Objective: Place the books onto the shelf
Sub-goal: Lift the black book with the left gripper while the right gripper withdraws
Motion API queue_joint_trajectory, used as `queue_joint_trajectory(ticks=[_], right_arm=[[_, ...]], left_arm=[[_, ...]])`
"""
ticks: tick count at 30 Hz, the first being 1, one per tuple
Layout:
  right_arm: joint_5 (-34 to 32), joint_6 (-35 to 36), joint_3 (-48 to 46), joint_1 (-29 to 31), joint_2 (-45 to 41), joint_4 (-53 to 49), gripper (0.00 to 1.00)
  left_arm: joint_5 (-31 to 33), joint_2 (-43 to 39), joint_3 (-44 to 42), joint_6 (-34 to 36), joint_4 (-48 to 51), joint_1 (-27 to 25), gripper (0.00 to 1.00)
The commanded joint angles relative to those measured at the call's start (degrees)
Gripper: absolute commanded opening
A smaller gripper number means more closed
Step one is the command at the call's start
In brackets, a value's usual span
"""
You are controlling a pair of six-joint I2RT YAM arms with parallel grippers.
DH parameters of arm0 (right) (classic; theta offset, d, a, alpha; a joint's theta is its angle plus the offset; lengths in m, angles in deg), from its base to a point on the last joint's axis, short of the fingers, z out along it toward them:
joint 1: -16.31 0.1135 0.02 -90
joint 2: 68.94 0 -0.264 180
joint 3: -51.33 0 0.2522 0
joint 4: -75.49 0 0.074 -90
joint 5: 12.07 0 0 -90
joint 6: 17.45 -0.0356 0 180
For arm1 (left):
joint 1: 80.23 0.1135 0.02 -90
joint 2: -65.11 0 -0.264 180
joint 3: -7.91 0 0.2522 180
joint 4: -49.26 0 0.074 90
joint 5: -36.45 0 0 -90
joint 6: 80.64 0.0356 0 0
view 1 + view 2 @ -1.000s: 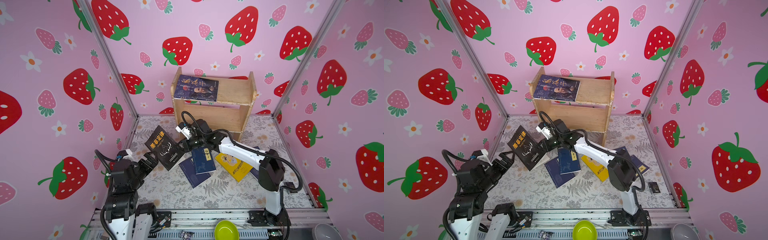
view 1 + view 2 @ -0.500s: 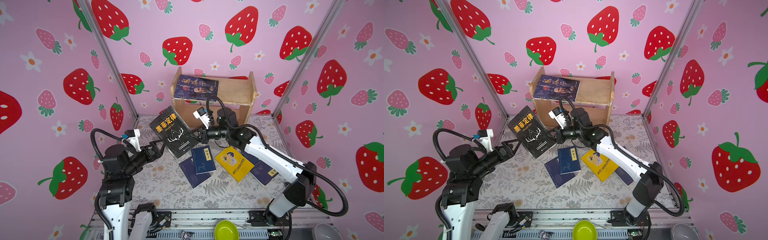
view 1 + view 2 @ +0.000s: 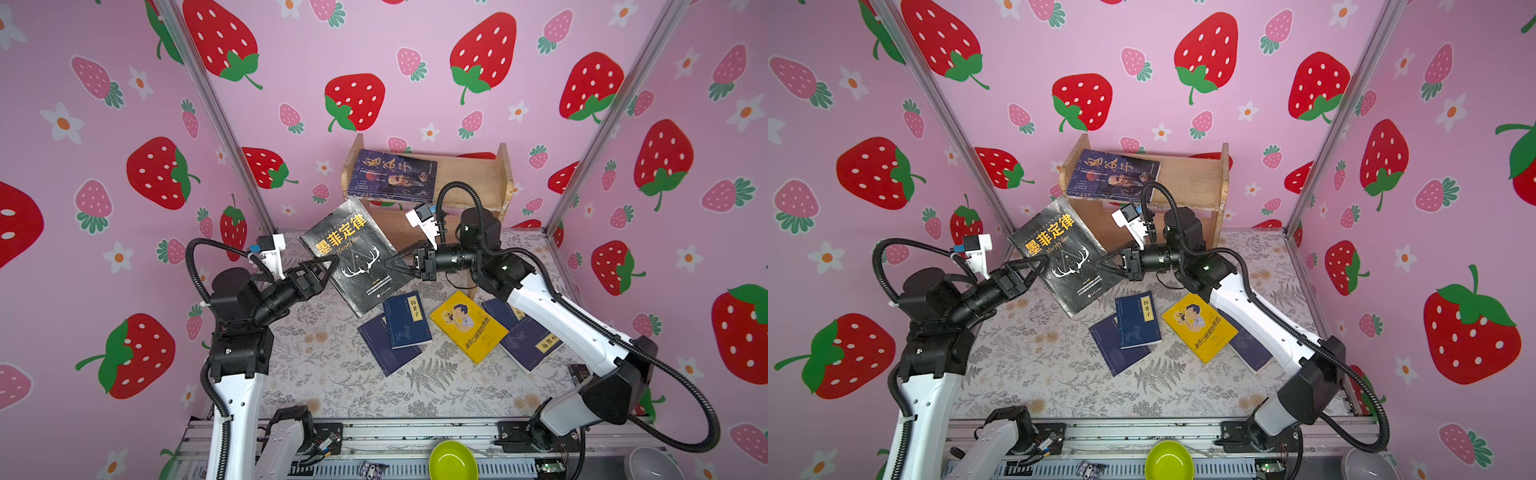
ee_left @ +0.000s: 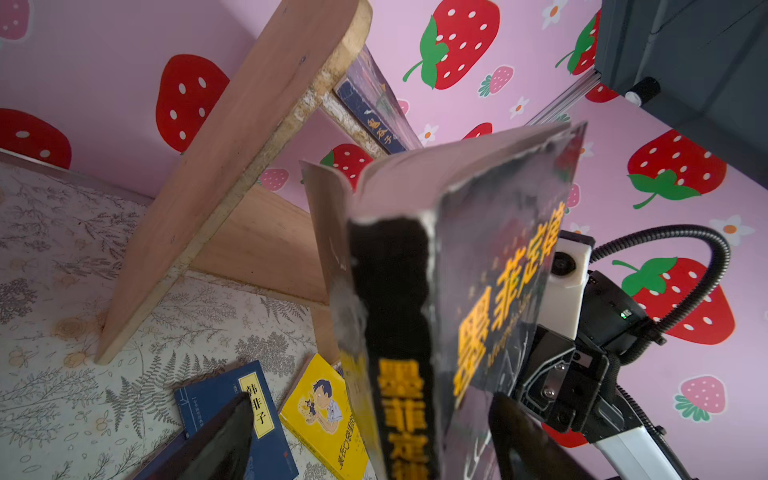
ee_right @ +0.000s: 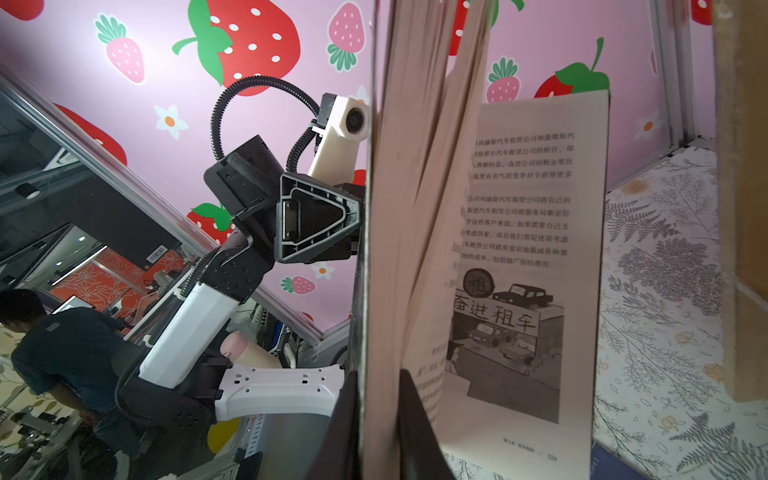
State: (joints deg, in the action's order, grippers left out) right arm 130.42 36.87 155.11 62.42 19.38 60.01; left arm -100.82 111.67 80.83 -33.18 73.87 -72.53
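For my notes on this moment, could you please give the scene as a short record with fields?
held book: black book, in the air above the table, tilted
right gripper: shut on the black book's page edge
left gripper: open, jaws on either side of the black book's spine edge
shelf: purple book lies flat on the top tier, left part
on the table: yellow book and four navy books, lying flat, some overlapping
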Motion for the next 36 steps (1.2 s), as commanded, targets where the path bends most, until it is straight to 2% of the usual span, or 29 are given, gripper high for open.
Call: queue_joint_trajectory(ticks=[1,4,6,13,17,18,20,21,24,25,27,29,32,34,36], right_arm=[[2.69,-2.21,1.65,0.07,-1.57,7.67,0.09],[3.04,-3.54,1.46,0.04,-1.13,9.41,0.09],[2.71,-4.17,1.39,0.04,-0.73,10.19,0.09],[2.75,-4.83,1.78,-0.06,0.86,11.96,0.09],[1.39,-4.52,3.07,-0.96,1.16,11.91,0.1],[0.61,-4.37,3.71,-1.49,1.11,11.85,0.15],[-1.51,-3.52,4.38,-2.45,0.51,11.81,0.33],[-2.41,-2.54,4.7,-2.98,-0.14,11.83,0.44],[-5.26,0.17,6.07,-5.15,-1.67,11.92,0.73],[-6.24,0.55,6.92,-6.31,-2.19,11.83,0.78],[-7.59,1.95,8.64,-8.62,-3.3,11.81,0.8],[-11.8,5.39,9.38,-10.11,-5.21,10.78,0.83],[-24.53,14.25,8.83,-10.25,-9.62,8.03,0.9],[-32.13,18.36,6.82,-10.24,-12.29,9.1,0.91],[-36.33,20.21,4.69,-10.22,-13.88,11.44,0.91]], left_arm=[[-3.02,0.83,2.96,-3.41,-8.38,-0.55,0.8],[-3.13,1.67,4.62,-3.49,-9.72,-2.38,0.74],[-2.31,2.02,5.54,-2.89,-9.58,-4.37,0.67],[1.33,2.5,8.22,-1.82,-6.61,-8.9,0.21],[5.54,1.77,10.51,-3.06,-7.36,-10.38,0.13],[6.25,2.07,11.61,-3.16,-7.34,-10.87,0.1],[7.18,3.33,14.57,-3.52,-7.24,-11.84,0.07],[7.87,4.23,16.21,-3.84,-7.52,-12.36,0.02],[10.95,8.61,22.65,-4.78,-9.24,-14.55,0.0],[11.9,10.78,26.1,-4.57,-9.28,-15.45,0.0],[13.49,15.38,32.92,-4.87,-9.05,-16.91,0.0],[16.45,20.08,39.38,-5.77,-9.46,-18.5,0.0],[23.27,26.68,47.35,-6.04,-10.58,-22.13,0.0],[28.62,30.98,51.81,-6.24,-11.05,-24.9,0.0],[33.69,34.75,54.98,-6.45,-12.04,-27.39,0.0]])
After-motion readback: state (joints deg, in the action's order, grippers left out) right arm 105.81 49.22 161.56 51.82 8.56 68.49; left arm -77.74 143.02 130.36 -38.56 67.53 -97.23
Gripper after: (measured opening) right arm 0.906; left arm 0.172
